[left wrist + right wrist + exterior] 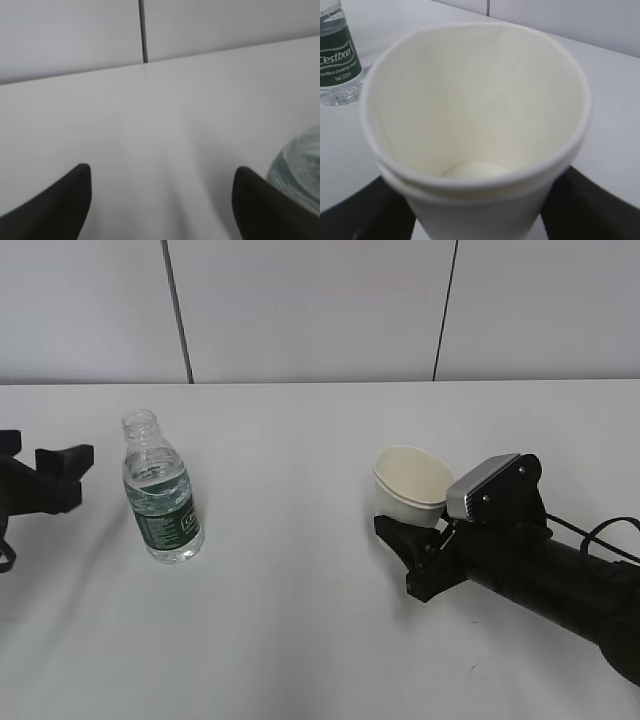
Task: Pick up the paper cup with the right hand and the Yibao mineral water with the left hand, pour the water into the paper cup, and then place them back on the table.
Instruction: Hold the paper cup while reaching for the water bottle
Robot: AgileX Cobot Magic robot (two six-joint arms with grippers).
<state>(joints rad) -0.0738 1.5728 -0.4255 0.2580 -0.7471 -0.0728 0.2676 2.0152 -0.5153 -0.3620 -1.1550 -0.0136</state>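
The Yibao mineral water (162,490), a small clear uncapped bottle with a dark green label, stands upright on the white table (300,640), left of centre. My left gripper (66,478) is open and empty, just left of the bottle and apart from it. In the left wrist view its fingers (55,210) are spread wide and the bottle (299,167) shows at the right edge. My right gripper (412,522) is shut on the cream paper cup (412,485), which is tilted and empty. In the right wrist view the cup (475,115) fills the frame between the fingers (600,210), and the bottle (337,55) shows at the top left.
A white panelled wall (300,310) with dark seams runs along the table's far edge. The right arm's grey wrist module (492,485) sits just right of the cup. A black cable (600,535) trails at the right.
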